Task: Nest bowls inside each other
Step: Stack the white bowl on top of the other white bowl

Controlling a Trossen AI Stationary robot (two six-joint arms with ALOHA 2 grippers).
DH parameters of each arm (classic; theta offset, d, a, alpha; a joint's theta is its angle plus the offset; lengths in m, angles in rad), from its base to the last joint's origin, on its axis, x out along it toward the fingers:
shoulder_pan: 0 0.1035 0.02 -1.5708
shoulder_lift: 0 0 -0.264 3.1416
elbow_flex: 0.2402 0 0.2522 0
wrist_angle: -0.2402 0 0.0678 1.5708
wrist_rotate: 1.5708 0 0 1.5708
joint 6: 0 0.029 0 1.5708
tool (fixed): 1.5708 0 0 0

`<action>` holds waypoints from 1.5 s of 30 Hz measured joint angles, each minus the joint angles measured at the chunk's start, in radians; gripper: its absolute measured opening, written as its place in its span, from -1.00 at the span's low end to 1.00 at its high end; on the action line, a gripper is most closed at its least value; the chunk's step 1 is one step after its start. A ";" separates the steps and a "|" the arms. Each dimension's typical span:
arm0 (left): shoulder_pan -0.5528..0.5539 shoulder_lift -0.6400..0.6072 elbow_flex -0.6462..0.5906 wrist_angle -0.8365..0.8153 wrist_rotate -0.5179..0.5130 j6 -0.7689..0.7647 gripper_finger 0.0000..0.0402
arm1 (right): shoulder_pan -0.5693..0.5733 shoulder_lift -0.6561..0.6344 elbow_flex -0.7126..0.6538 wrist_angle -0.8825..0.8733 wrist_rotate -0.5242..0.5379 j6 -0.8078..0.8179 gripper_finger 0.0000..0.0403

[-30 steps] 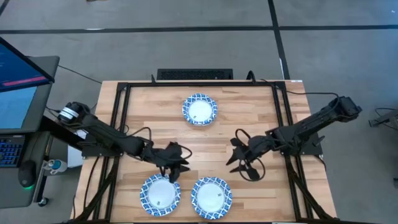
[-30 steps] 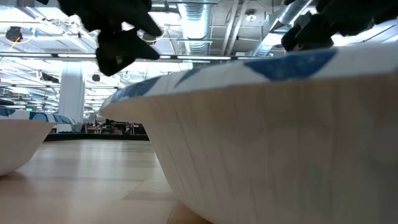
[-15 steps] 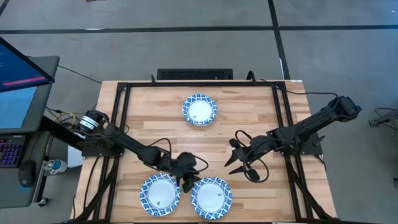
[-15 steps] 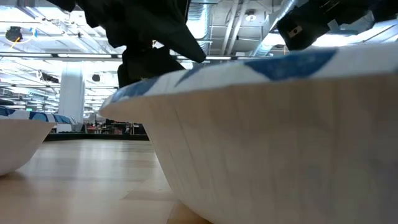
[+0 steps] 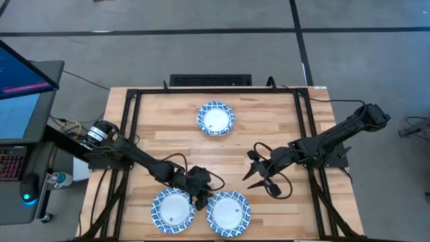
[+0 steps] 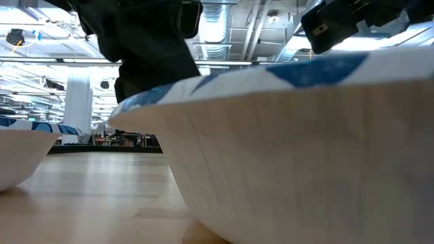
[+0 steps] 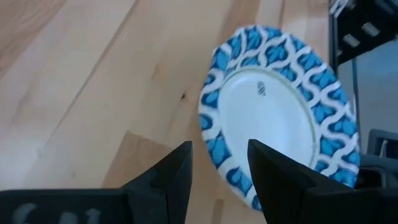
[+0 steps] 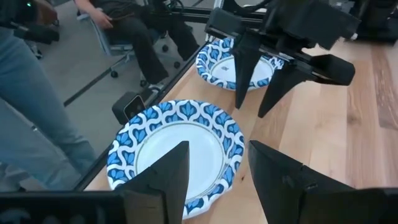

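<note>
Three blue-and-white rimmed bowls show in the high view: a far bowl (image 5: pixel 216 118), a near-left bowl (image 5: pixel 173 208) and a near-right bowl (image 5: pixel 228 212), each resting on its base. My left gripper (image 5: pixel 201 194) is open and low, pointing down over the gap between the two near bowls. In the left wrist view its fingers (image 7: pixel 180 171) stand on either side of the near-right bowl's rim (image 7: pixel 217 158); I see no touch. My right gripper (image 5: pixel 259 176) is open, hanging above bare wood to the right of centre. The other bowls are out of the left wrist view.
Black frame rails (image 5: pixel 127 121) run along the table's left, right and far sides. A monitor (image 5: pixel 23 74) stands left of the table. People (image 8: pixel 37 93) are beyond the near edge. Bare wood (image 5: pixel 175 144) lies between the far bowl and the near pair.
My left gripper has moved from over the near-left bowl's far rim toward the table's right and near edge, and has come down between the two near bowls. The bowls have stayed where they were.
</note>
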 joint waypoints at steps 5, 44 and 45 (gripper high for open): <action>0.001 0.000 0.000 -0.006 -0.026 -0.018 -0.27 | 0.000 0.000 0.000 0.000 0.000 0.000 -0.08; 0.108 -0.001 -0.001 0.072 0.163 0.382 -0.27 | -0.051 0.000 0.000 -0.039 -0.002 -0.007 -0.08; 0.111 0.010 0.001 0.069 0.172 0.383 -0.27 | -0.054 0.000 0.000 -0.039 -0.002 -0.007 -0.08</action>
